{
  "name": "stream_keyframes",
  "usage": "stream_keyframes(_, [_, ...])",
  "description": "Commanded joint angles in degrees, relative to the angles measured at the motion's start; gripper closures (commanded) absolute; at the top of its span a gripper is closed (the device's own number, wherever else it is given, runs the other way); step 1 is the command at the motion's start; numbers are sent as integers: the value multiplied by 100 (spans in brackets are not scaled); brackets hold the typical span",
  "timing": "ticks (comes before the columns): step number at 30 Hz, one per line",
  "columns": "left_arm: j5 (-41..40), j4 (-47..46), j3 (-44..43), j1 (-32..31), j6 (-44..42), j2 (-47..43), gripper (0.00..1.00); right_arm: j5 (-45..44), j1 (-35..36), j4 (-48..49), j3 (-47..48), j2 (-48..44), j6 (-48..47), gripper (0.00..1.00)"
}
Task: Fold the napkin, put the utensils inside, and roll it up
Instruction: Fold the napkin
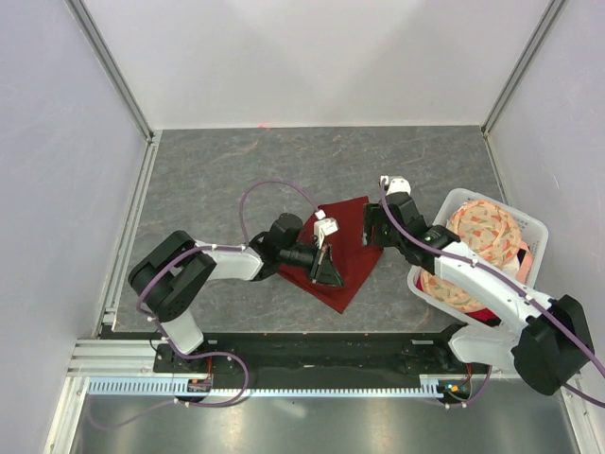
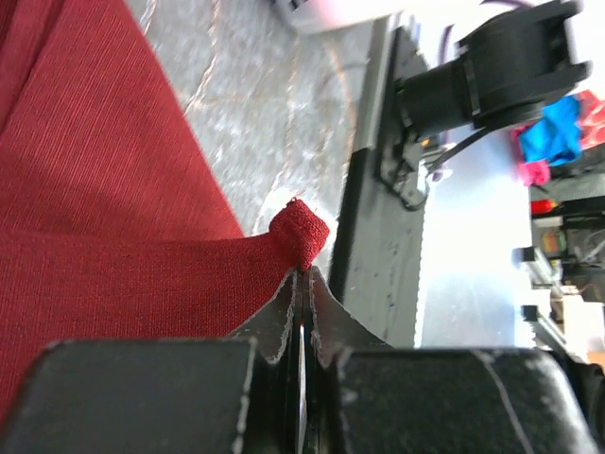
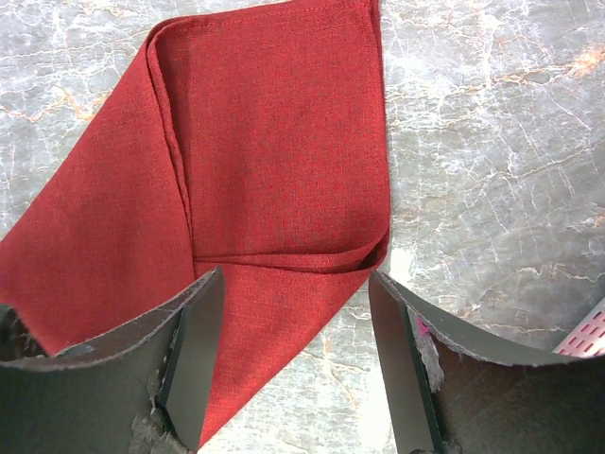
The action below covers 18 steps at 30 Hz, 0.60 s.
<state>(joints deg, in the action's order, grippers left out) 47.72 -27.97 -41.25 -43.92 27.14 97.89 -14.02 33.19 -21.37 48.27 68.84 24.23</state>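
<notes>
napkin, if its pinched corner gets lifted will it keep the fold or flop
Probably floppy: the napkin is thin woven cloth, and its corner bunches into a nub where the left fingers pinch it. The folded layers lie loose, so they would likely slide apart or unfold. It looks light, and should drag easily over the table.

1. Tabletop (image 1: 208, 170): grey stone look with pale veins, matte.
2. Walls (image 1: 312, 57): plain white panels at the back, left and right.
3. Posts (image 1: 113, 66): aluminium profiles, one in each back corner.
4. Rail (image 1: 130, 227): aluminium, running along the tabletop's left edge.
5. Metal sheet (image 1: 312, 426): brushed, across the near edge, with a dull sheen.
6. Light: soft and even, with faint shadows.
</notes>
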Motion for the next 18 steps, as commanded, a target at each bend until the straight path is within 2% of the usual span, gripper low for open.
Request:
stream_keyframes(1, [-386,624,3,-107,-744,-50,98,31,-14,133,-125,-239,108,29])
stream_keyframes(5, [-597,977,-41,-187,-1034,11,98,92,-14,150,-195,-309,126,29])
stream_keyframes(18, [-598,1416,-198,-389,-1193,143,98,259,-14,185,-239,-195,152,29])
